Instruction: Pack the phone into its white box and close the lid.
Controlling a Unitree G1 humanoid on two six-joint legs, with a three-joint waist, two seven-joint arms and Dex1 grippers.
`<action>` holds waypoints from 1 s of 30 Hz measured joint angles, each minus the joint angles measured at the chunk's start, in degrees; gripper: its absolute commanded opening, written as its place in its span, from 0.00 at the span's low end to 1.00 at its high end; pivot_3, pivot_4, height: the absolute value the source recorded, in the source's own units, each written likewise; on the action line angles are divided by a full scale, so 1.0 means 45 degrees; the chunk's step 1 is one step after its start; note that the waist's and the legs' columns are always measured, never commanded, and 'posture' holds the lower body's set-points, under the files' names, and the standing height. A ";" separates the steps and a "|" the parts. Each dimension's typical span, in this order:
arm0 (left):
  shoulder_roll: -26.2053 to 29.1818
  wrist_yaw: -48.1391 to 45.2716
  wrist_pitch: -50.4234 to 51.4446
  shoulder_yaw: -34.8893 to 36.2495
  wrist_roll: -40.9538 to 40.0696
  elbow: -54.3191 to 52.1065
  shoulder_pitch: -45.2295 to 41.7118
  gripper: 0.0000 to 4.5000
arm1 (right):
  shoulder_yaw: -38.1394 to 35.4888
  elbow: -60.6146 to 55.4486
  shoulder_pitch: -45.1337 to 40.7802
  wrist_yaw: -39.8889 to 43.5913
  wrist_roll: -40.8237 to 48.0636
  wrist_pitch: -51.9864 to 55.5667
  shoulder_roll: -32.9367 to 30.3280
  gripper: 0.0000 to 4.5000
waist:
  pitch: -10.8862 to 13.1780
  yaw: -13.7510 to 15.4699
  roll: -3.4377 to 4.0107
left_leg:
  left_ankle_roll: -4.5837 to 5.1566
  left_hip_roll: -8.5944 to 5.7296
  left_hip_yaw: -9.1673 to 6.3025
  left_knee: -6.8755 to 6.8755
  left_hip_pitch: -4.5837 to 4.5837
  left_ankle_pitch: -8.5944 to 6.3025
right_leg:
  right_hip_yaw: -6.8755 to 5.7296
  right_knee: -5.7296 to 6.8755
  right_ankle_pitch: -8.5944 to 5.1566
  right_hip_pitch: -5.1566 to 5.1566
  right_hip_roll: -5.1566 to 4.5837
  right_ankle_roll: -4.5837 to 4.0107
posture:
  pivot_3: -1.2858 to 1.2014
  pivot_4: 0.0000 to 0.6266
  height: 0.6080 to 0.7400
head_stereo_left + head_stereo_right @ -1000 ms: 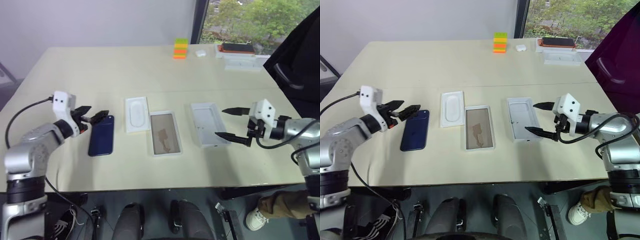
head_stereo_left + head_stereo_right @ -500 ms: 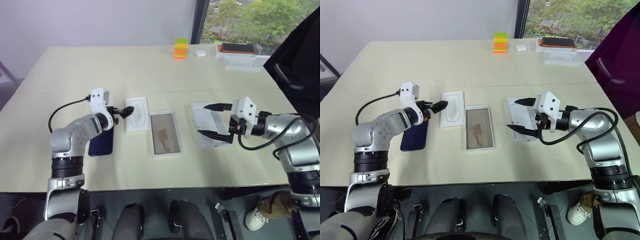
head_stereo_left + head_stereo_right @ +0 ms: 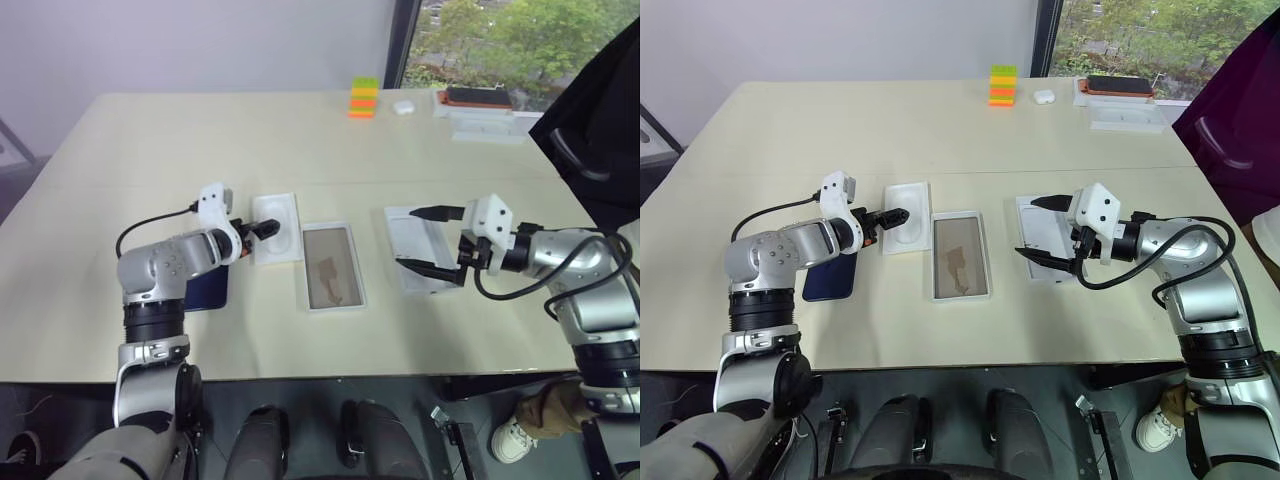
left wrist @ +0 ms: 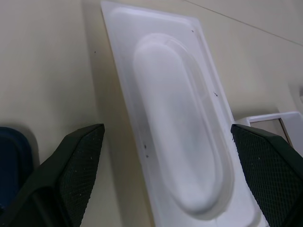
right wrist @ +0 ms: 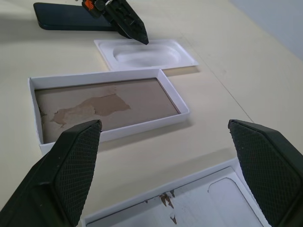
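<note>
Since the earlier frame, the left gripper (image 3: 883,217) has been swung off the phone (image 3: 830,277) and over the white insert (image 4: 175,137), jaws wide and empty. Behind it the phone lies flat on the table. Beside the wide-open, empty right gripper (image 3: 1040,230), the white box (image 3: 960,256) and the lid (image 3: 1045,244) are waiting.
</note>
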 measured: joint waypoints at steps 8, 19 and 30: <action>-0.0925 0.0333 -0.0033 0.0398 0.0017 -0.0105 0.0185 0.61 | 0.0004 -0.0005 -0.0057 -0.0200 -0.0008 -0.0011 0.0002 1.00 | -0.0002 0.0030 0.0002 | -0.0002 -0.0020 -0.0013 0.0002 0.0008 0.0002 | -0.0004 -0.0004 -0.0002 0.0024 -0.0019 0.0004 | 0.52 0.24 1.00; -0.1078 0.0527 0.0192 0.0433 0.0002 -0.0554 0.0450 0.61 | 0.0005 -0.0036 -0.0126 -0.0228 -0.0007 -0.0003 0.0001 1.00 | -0.0003 0.0002 0.0002 | -0.0002 -0.0021 -0.0020 0.0001 0.0017 0.0002 | -0.0006 -0.0005 -0.0004 0.0032 -0.0017 0.0006 | 0.52 0.24 1.00; -0.1070 0.0685 0.0238 0.0640 0.0013 -0.0552 0.0704 0.22 | 0.0097 -0.0041 -0.0126 -0.0312 -0.0010 -0.0005 0.0007 1.00 | -0.0003 0.0018 0.0001 | -0.0002 -0.0020 -0.0023 0.0001 0.0017 0.0002 | -0.0007 -0.0005 -0.0004 0.0034 -0.0017 0.0006 | 0.52 0.24 1.00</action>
